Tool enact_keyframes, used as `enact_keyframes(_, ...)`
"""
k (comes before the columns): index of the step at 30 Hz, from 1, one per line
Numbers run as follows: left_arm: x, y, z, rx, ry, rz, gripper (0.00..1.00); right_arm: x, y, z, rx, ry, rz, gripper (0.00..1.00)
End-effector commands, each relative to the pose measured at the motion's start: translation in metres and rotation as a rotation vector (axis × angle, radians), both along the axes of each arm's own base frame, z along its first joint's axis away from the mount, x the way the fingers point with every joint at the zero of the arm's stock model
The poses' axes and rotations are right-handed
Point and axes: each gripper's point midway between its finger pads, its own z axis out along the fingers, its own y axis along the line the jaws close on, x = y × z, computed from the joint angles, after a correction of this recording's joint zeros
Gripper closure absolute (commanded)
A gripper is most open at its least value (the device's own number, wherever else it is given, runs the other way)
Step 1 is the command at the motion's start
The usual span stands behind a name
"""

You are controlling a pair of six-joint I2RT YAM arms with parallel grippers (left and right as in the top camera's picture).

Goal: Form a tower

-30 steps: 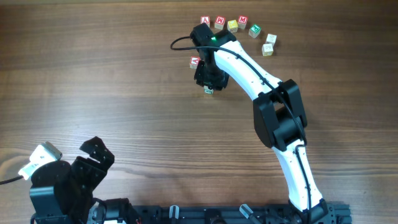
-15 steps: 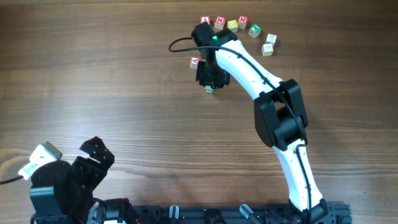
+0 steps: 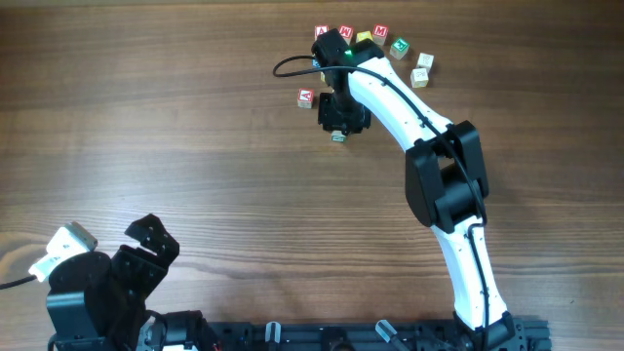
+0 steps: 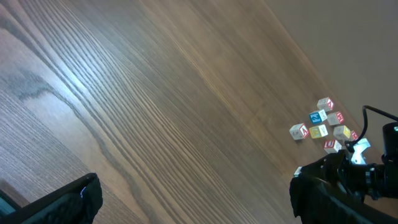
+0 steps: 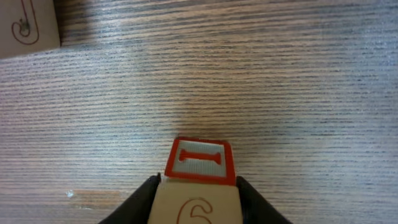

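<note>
Wooden cube [image 5: 199, 163], lower centre, is pinched between near-closed fingers [image 5: 138, 204] of the right gripper [image 5: 196, 182]; left gripper [image 4: 193, 199] gapes wide, holding nothing.

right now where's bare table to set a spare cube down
Widest bare patch: table left of the loose red cube, down to the left arm. Also bare right of the right arm. Crowded: the arc of cubes beyond the right claw.

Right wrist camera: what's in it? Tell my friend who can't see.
A small pale wooden cube with a red-framed top sits between the two black fingers of the right claw, low in the picture. Brown wood-grain table fills the rest, with another pale cube peeking in at the top left.
</note>
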Motion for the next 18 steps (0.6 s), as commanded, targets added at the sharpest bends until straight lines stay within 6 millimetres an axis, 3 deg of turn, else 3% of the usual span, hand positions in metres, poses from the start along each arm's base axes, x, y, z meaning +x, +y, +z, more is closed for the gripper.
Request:
enact_keyframes(1,0.0,-0.002,0.001,-0.007,-0.007,-0.009,0.0,0.002,0.005,-0.003,0.009,0.001,0.01,0.55)
enact_keyframes(10,0.0,-0.002,0.001,-0.007,-0.007,-0.009,0.0,0.001,0.004,-0.003,0.006,0.007,0.006,0.48)
enact_keyframes(13,0.0,-0.002,0.0,-0.007,-0.007,-0.009,0.0,0.001,0.006,0.0,0.017,0.002,0.007,0.37)
enact_keyframes(18,0.0,-0.002,0.001,-0.007,-0.007,-0.009,0.0,0.003,0.01,0.018,0.051,-0.022,0.008,0.05)
